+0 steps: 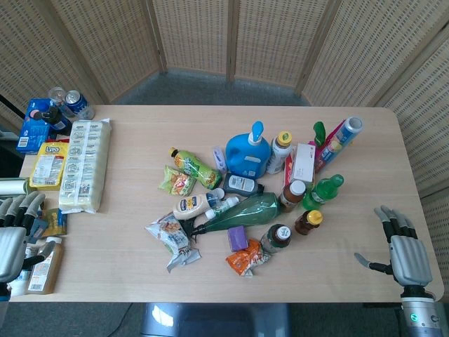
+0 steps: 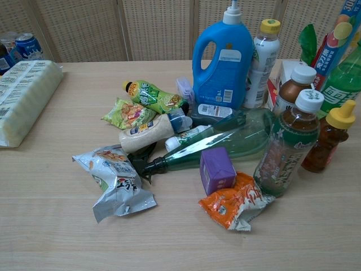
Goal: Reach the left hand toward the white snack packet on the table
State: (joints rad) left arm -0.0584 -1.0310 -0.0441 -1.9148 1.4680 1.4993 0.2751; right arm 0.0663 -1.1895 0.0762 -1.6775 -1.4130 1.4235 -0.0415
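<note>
A wooden surface [image 1: 140,281] seen from above, crowded with groceries. The left robot hand [image 1: 15,235] rests at the surface's left edge, fingers pointing away from the robot and slightly apart, holding nothing; small packets lie just beside it. The right robot hand [image 1: 405,249] sits near the right edge, fingers likewise extended and apart, also empty. Neither robot hand appears in the chest view.

The white snack packet [image 1: 170,241] lies flat on the surface at the near-left fringe of the central clutter. Taking the blue detergent jug [image 1: 249,151] as the landmark, the packet sits well in front of it, toward the robot, and to its left. A white squeeze bottle [image 1: 191,206] lies just behind the packet, and the nozzle of a tipped green bottle [image 1: 242,213] points at it from the jug's side. In the chest view the packet [image 2: 113,180] is crumpled and silvery at its edges, its long axis running diagonally, from far-left to near-right.

From the left robot hand the packet lies to the right, at about the same depth on the surface, with bare wood between them. The left robot hand looks clearly nearer to it than the right, which has the orange packet [image 1: 247,258] and the clutter's near bottles between it and the target. The coming move is judged to be mostly a sideways sweep rightward
</note>
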